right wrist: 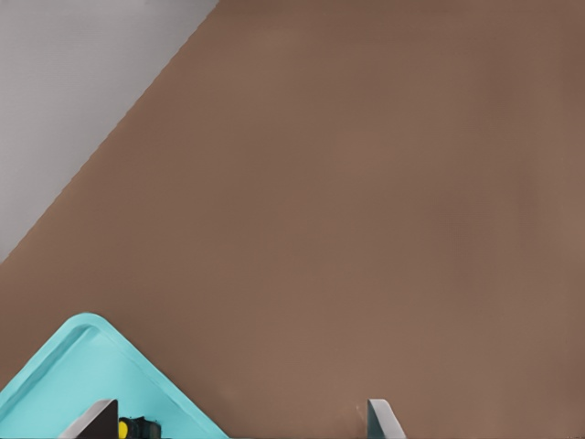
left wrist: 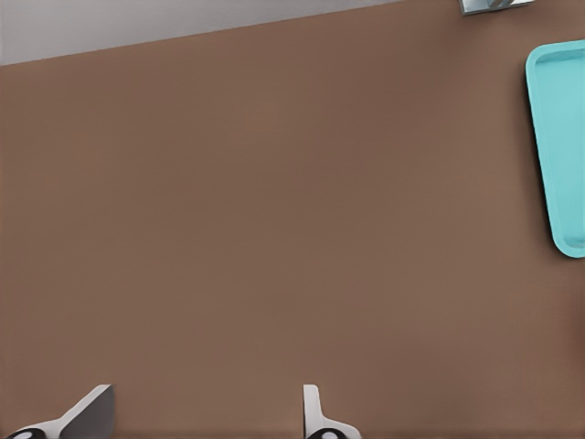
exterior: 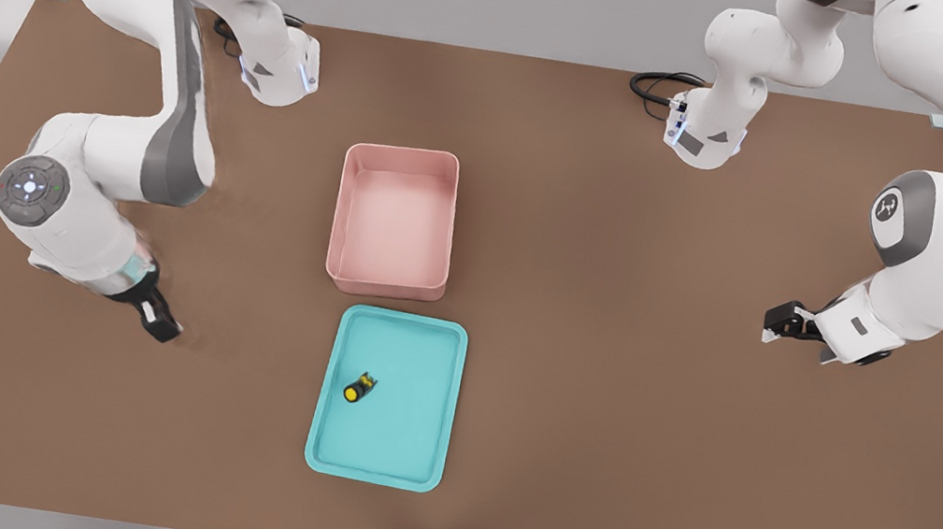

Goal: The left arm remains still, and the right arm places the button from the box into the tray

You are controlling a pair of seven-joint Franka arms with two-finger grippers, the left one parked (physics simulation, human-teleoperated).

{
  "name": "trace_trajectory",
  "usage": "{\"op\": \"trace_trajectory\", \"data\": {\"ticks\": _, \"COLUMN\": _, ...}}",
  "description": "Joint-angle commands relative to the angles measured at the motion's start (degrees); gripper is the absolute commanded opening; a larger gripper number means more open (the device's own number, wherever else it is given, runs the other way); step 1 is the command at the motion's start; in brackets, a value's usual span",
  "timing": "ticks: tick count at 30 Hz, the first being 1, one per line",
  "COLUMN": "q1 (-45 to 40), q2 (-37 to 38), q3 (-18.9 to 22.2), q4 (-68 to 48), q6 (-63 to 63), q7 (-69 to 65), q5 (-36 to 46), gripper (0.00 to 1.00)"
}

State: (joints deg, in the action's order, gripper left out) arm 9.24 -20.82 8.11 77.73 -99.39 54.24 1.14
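- Brown table (exterior: 606,371) spanning the whole scene, grey floor past its edges.
- Right arm (exterior: 112,141) on the front view's left, white with grey joint panels, elbow bent, wrist angled down toward the table well to the left of the tray.
- Pink box (exterior: 383,284) mid-table, upright, tall walls, nothing visible inside.
- Turquoise tray (exterior: 377,472) flat on the table just in front of the box, a narrow strip of table between them; one rounded corner of it (right wrist: 87,329) in the right wrist view.
- Gripper (exterior: 158,321) low over bare table, apart from tray and box, holding nothing. Fingers (right wrist: 379,419) spread wide in the right wrist view, bare table between them: released.
- Yellow-capped button (exterior: 358,389) lying on its side on the tray floor, toward the tray's left half in the front view, yellow cap pointing to the near-left, black body behind it. Also seen partly in the right wrist view (right wrist: 137,427), on the tray, just beside one fingertip.
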Motion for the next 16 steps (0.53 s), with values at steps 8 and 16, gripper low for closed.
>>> {"op": "trace_trajectory", "data": {"ticks": 8, "q1": -15.7, "q2": 14.1, "q3": -11.3, "q4": 21.4, "q6": 1.0, "q7": -53.3, "q5": 1.5, "gripper": 1.0}}
{"op": "trace_trajectory", "data": {"ticks": 16, "q1": -15.0, "q2": 10.1, "q3": -13.2, "q4": 16.4, "q6": 2.2, "q7": -53.4, "q5": 1.5, "gripper": 1.0}}
